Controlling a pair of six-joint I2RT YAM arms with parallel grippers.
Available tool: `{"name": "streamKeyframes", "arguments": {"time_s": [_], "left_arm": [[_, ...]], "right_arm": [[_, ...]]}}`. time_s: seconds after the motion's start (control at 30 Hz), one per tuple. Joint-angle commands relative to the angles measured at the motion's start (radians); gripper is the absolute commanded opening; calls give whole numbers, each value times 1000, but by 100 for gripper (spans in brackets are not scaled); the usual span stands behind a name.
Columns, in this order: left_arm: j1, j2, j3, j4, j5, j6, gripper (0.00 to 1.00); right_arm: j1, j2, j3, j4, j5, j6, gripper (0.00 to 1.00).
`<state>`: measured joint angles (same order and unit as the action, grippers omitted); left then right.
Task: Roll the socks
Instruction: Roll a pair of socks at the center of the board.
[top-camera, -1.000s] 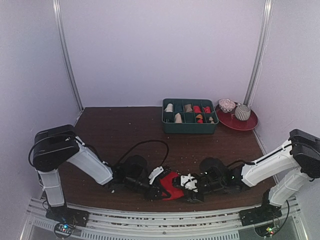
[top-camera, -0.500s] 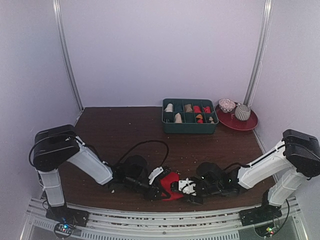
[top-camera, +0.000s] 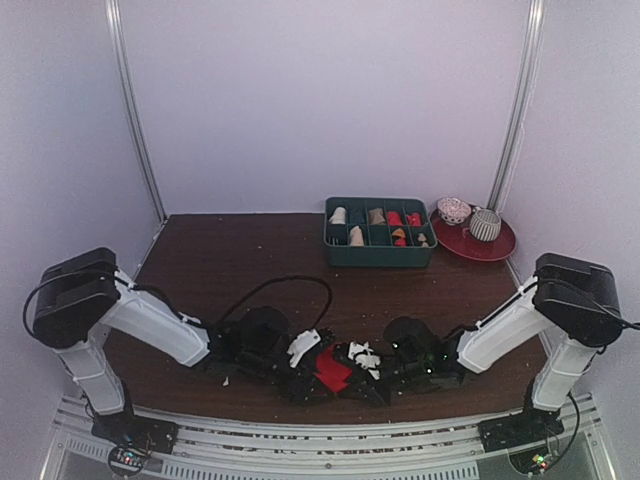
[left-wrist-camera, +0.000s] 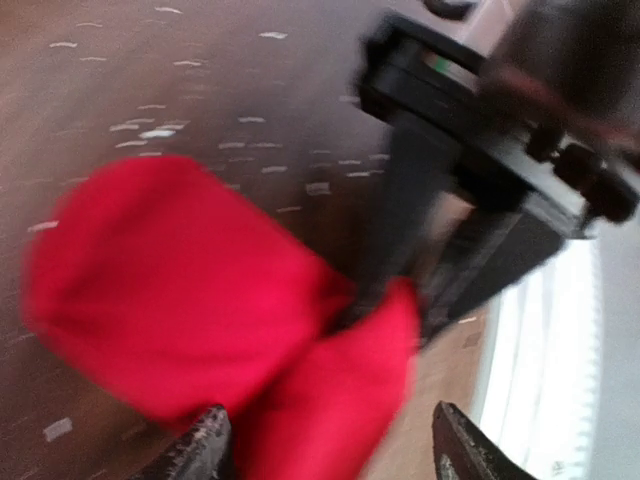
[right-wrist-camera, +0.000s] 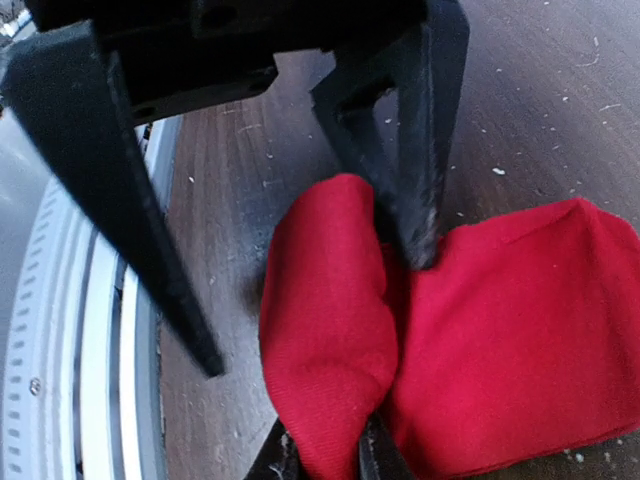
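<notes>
Table (top-camera: 230, 262) near edge: red sock (top-camera: 331, 369) (right gripper (right-wrist-camera: 322, 458) pinching)

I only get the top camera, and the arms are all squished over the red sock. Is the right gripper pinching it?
Observer: Yes. The right wrist view shows the right gripper shut on a fold of the red sock.
Operator: Is the left one holding it too?
Observer: No. The left gripper is open, straddling that same fold.
Operator: Is it rolled up?
Observer: Not neatly. Up close it is bunched into two puffy lumps lying on the table.
</notes>
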<state>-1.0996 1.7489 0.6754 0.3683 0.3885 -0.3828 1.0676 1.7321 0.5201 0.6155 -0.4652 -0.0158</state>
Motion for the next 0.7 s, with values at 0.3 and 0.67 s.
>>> {"name": "streamKeyframes", "arguments": {"time_s": [0.3, 0.67], "left_arm": [[-16, -252, -269, 355, -227, 333, 69], [-32, -116, -184, 316, -32, 426, 70]], "right_arm": [[-103, 206, 58, -332, -271, 296, 13], [-124, 283, 87, -320, -295, 356, 13]]}}
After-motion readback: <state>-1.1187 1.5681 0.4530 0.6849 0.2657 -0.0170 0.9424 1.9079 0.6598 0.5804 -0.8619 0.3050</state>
